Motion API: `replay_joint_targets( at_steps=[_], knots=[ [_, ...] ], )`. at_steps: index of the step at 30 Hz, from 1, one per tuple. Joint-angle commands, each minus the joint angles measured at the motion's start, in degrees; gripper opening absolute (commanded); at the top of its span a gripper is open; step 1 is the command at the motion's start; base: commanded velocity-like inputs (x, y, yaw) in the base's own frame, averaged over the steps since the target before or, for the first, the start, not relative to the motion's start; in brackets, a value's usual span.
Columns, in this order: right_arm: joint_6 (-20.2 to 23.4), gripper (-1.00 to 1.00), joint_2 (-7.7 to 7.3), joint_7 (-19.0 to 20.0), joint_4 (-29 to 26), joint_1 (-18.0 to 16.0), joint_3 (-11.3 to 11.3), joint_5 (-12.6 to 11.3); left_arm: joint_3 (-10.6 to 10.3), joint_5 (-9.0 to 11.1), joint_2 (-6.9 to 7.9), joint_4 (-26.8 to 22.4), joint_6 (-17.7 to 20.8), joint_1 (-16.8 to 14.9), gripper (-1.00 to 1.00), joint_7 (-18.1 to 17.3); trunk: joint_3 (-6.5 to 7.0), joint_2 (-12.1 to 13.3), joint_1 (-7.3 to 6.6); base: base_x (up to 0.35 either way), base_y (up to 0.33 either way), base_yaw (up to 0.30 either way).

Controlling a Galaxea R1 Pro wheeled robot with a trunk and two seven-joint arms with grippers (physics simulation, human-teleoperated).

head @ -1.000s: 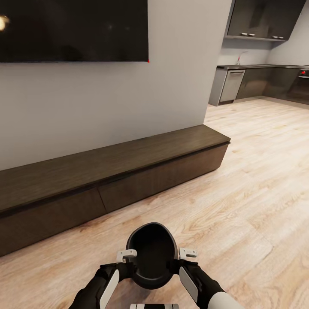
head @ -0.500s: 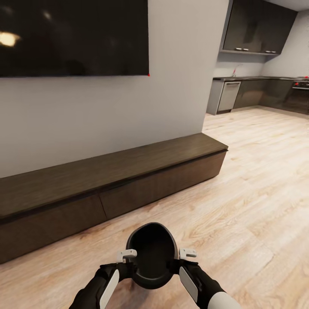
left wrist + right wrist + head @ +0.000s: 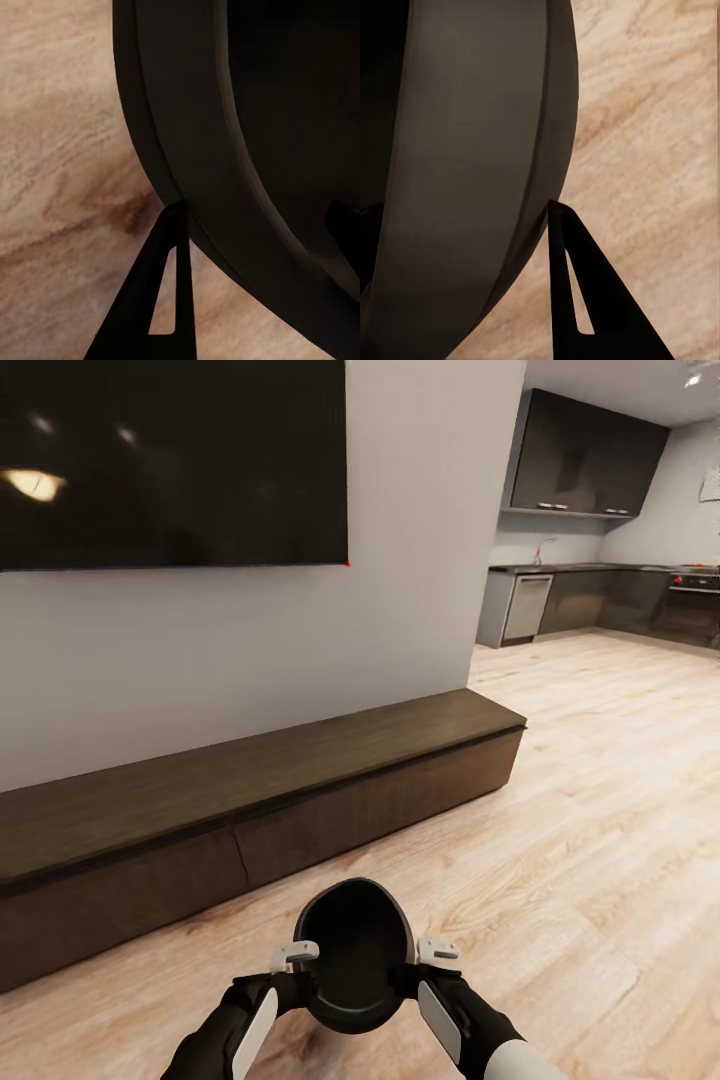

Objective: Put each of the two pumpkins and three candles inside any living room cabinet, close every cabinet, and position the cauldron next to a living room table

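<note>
Left gripper (image 3: pixel 296 957) and right gripper (image 3: pixel 437 950) pinch the cauldron (image 3: pixel 355 952) rim between them, centred ahead of us; cabinet (image 3: pixel 260 800) lies front-left (table unseen).

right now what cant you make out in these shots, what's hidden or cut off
- Cauldron, head view: the dark inside hides whether it holds anything; its underside is out of sight.
- Left gripper and right gripper: fingertips sit against the cauldron's sides; the frame edge partly cuts off the inner fingers in both wrist views.
- Cabinet, head view: the left end is cut off by the frame edge; closed fronts hide the contents.
- Kitchen counter, head view: too small for detail.
</note>
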Motion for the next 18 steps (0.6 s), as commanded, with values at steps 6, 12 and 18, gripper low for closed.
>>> replay_joint_targets(
  at_steps=[6, 12, 18],
  knots=[
    [0.4, -1.0, 0.0, -0.04, -0.53, -0.05, 0.64, -1.46, -0.3, 0.75, 0.04, -0.03, 0.27, 0.03, -1.0, 0.44, 1.29, 0.06, -0.17, 0.0, 0.0, 0.0],
    [0.15, -1.0, 0.0, -0.03, -0.53, -0.05, 0.64, -1.46, -0.3, 0.75, 0.04, -0.03, 0.27, -0.01, -1.0, 0.44, 2.61, 0.14, -0.32, 0.0, 0.0, 0.0],
    [0.08, -1.0, 0.0, -0.03, -0.53, -0.05, 0.64, -1.46, -0.3, 0.75, 0.04, -0.03, 0.27, 0.01, -1.0, 0.44, 3.73, 2.16, -1.45, 0.0, 0.0, 0.0]
  ],
)
